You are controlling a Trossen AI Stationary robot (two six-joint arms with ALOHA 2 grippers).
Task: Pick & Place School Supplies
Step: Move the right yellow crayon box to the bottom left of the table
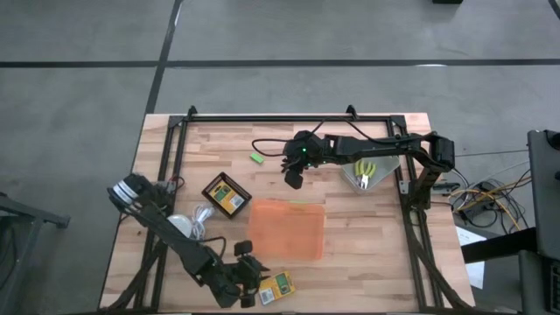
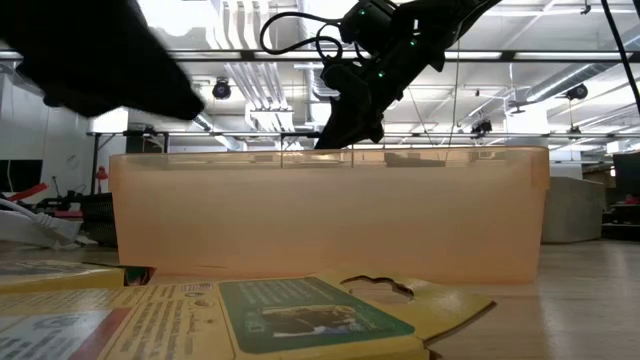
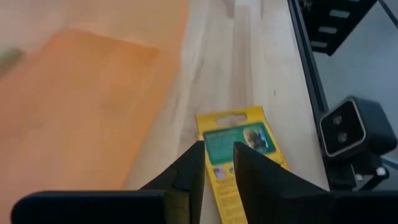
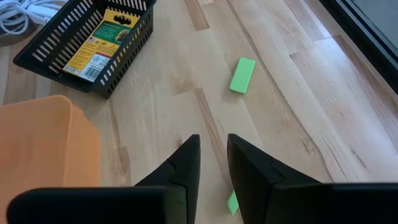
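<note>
Two crayon boxes are visible: one (image 1: 279,285), yellow with a green label panel, lies flat at the near table edge beside the orange tray (image 1: 286,227); the other (image 4: 104,39) rests inside a black slatted basket (image 4: 37,53). Two bright green blocks show in the right wrist view, one (image 4: 242,74) lying clear on the wood, the other (image 4: 232,203) partly hidden beneath that gripper's fingers. One pair of yellow-handled pliers (image 1: 365,170) sits in a pale grey container near the right side. The left gripper (image 3: 217,163) hovers over the near crayon box, fingers narrowly parted, gripping nothing. The right gripper (image 4: 212,163) hangs above bare wood behind the tray, fingers narrowly parted and empty.
</note>
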